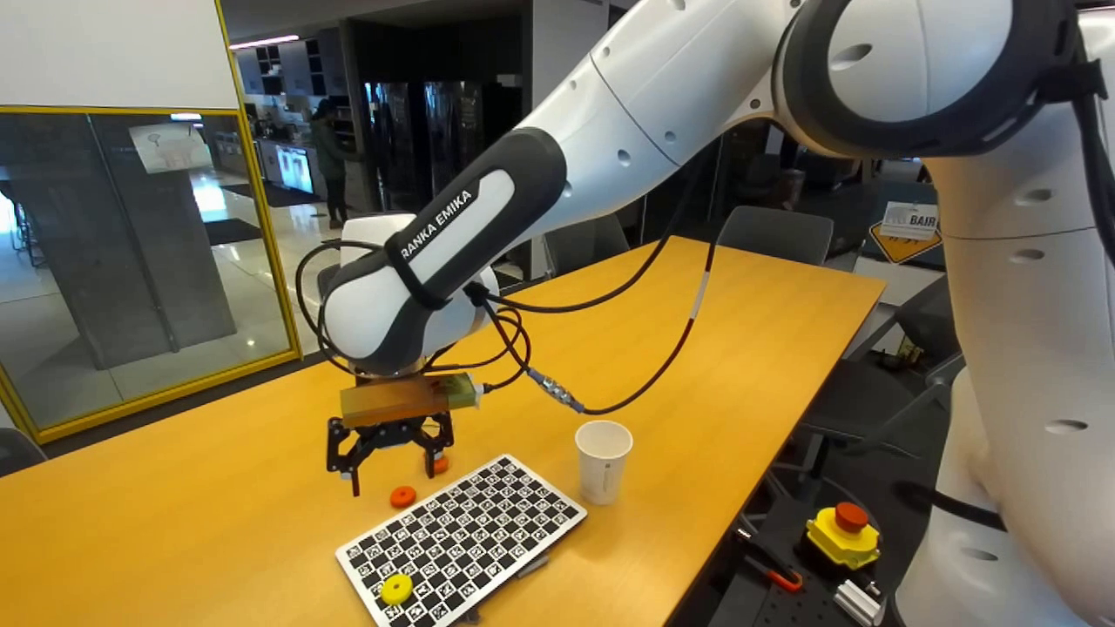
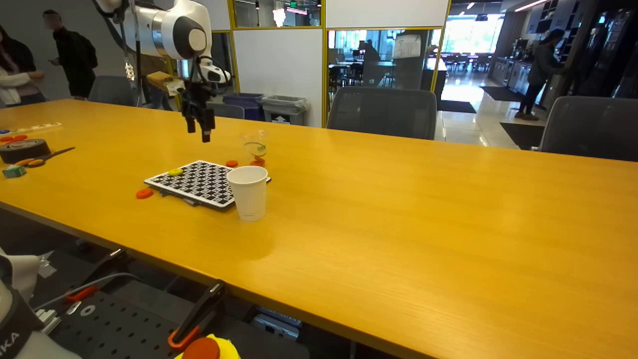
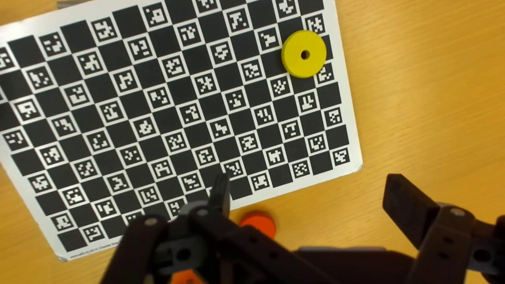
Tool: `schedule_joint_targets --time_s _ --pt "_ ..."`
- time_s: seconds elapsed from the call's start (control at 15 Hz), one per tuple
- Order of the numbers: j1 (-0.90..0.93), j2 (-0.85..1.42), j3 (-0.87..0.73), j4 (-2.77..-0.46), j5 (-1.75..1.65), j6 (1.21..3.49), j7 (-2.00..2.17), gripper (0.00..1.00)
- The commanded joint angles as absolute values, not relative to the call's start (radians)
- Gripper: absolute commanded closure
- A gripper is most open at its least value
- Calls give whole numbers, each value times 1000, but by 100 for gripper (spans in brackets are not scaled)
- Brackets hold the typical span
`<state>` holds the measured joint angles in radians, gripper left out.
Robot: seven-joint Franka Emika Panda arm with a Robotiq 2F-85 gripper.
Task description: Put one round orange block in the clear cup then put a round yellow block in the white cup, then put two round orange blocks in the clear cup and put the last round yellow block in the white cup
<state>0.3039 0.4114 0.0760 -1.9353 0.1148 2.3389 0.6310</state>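
Note:
My gripper (image 1: pixel 392 482) is open and empty above the table, near the checkerboard; it also shows in an exterior view (image 2: pixel 198 133) and in the wrist view (image 3: pixel 307 189). One yellow block (image 3: pixel 303 54) lies on the checkerboard; the second is not visible. An orange block (image 3: pixel 258 224) lies just off the board's edge, partly behind a finger. Another orange block (image 2: pixel 144 193) lies at the board's opposite side. More orange (image 2: pixel 257 162) shows at the base of the clear cup (image 2: pixel 254 143); I cannot tell how many pieces. The white cup (image 1: pixel 603 461) stands upright by the board; its inside bottom is hidden.
The checkerboard (image 2: pixel 207 184) lies flat on the wooden table (image 2: pixel 398 224). Black tape (image 2: pixel 24 150), scissors (image 2: pixel 50 156), a green block (image 2: pixel 14 172) and red pieces (image 2: pixel 13 138) lie at the table's left side in an exterior view. Chairs (image 2: pixel 381 112) stand along the edge.

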Motion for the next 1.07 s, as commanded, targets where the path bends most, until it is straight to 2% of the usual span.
schedule_joint_targets --time_s 0.0,0.47,1.0 --pt "325 475 39 -1899 10 2395 672 0" --pt "318 604 -1 -1818 -43 2463 664 0" --pt "350 653 -25 -1806 -42 2572 676 0"
